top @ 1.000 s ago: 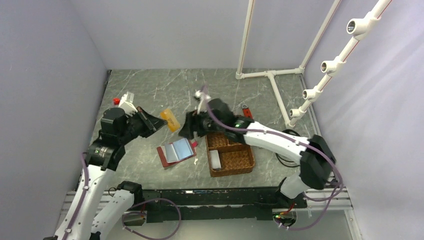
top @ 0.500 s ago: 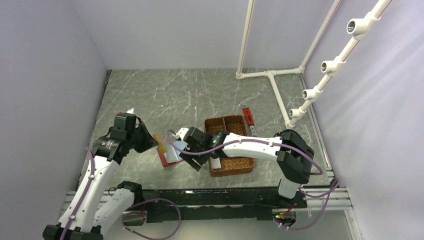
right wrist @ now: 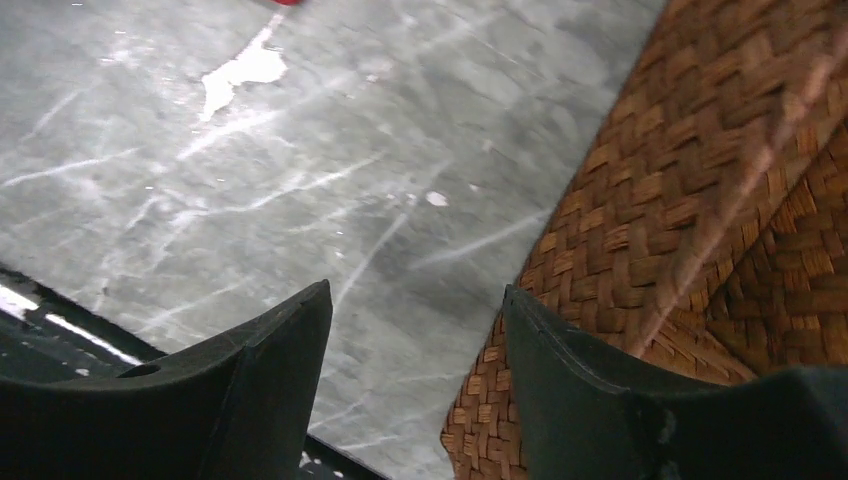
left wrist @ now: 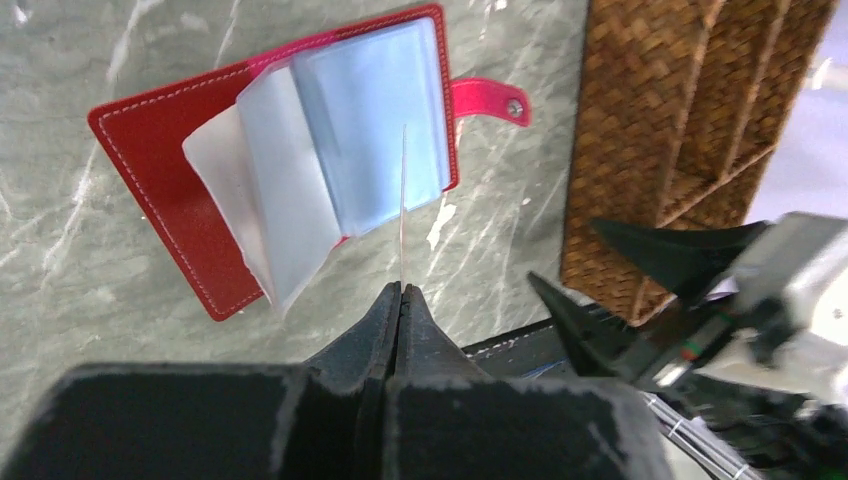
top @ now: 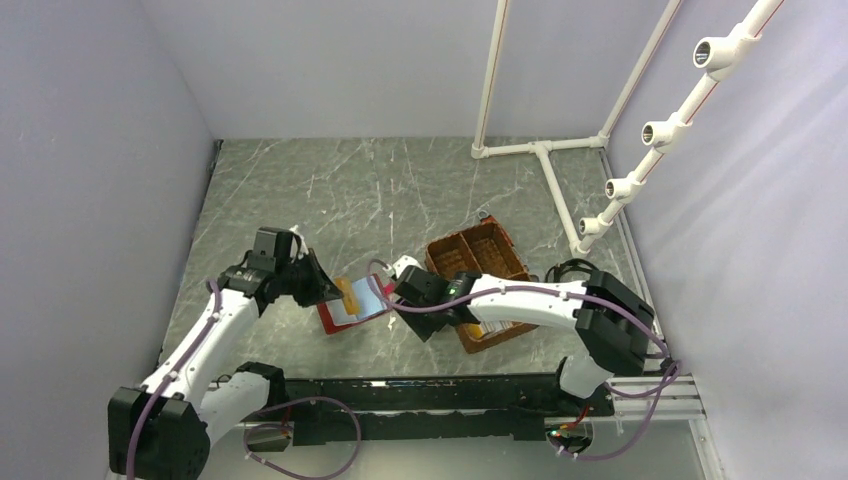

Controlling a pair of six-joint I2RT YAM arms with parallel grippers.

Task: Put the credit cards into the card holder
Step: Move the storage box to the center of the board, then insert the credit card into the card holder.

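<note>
1. Near the table's (right wrist: 250, 150) front edge, at its 6 o'clock in the top view, the holder (left wrist: 140, 155) lies open with its cover down. Its clear sleeves (left wrist: 370, 120) are fanned upward.
2. In the left wrist view its snap tab (left wrist: 490, 97) points to 3 o'clock, toward the basket (right wrist: 680, 180).
3. The left gripper (left wrist: 401, 290) reaches in from the holder's 9 o'clock in the top view. It is clenched on a tan-orange card (top: 347, 292), pinched by one long edge.
4. In the left wrist view the card shows edge-on, as a thin line running to 12 o'clock over the sleeves. Whether its far edge touches a sleeve cannot be told.
5. The right gripper (right wrist: 415, 300) is released and empty. It hangs over bare table at the holder's 4 o'clock, just beside the basket wall.
6. The step in hand looks like feeding the card into a sleeve mouth.
7. To do this well, the left wrist should lay the card flatter, square it to the mouth, and lead with one corner. Then it can slide the card in slowly along the sleeve's plane.
8. The sleeves are loose and the holder looks light, so a steep push would likely buckle a sleeve or shove the holder.
9. The right gripper could steady the cover from the tab side.
10. Other cards can be made out in the basket.
</note>
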